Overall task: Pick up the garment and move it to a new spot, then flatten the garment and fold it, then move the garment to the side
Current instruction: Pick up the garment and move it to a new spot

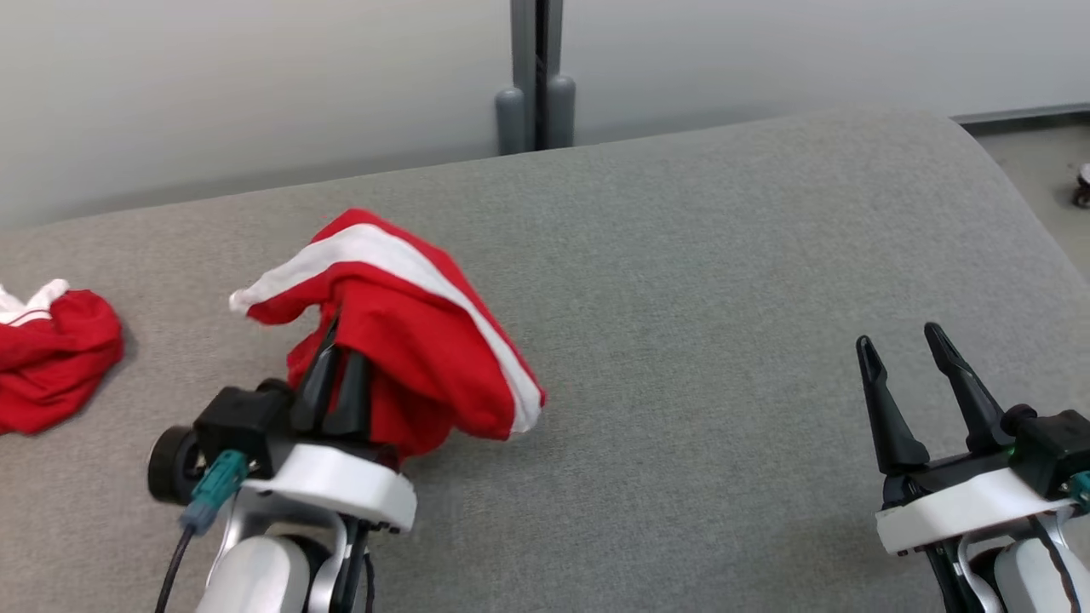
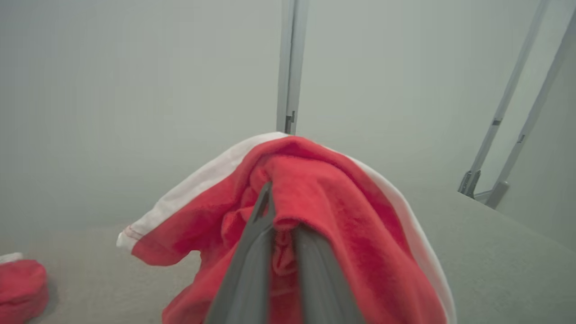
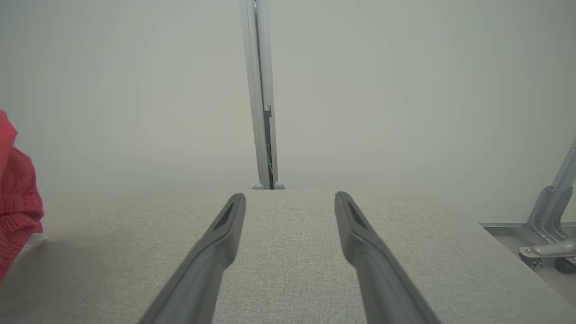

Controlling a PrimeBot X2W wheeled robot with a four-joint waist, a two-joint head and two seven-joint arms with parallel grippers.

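Red garment [image 1: 417,358] with a broad white stripe: bunched and draped over the tips of the left claw [image 1: 334,375], left of centre above the grey fabric-covered counter [image 1: 724,298]. Top of the bundle held up; lower edge at or just above the counter surface, contact not possible to tell. White-striped corner sticking out to the left, clear of the surface.

Left claw: narrow, pinched on a fold of the garment. In the left wrist view, red cloth gathered between and over both fingers [image 2: 245,270], white stripe running down either side.

Right claw [image 1: 900,340]: wide, holding nothing. Well above the counter at the near right, well apart from the garment, pointing toward the far edge. In the right wrist view, spread above bare counter, with a strip of red cloth at the left border.

Second red item [image 1: 51,366] with white trim: crumpled, lying on the counter at the far left, apart from the held garment.

Beyond the far edge: pale wall [image 1: 213,85] and upright grey post [image 1: 536,77]. To the right of the counter: floor [image 1: 1030,162] and, in the left wrist view, slanted metal struts [image 2: 504,130].
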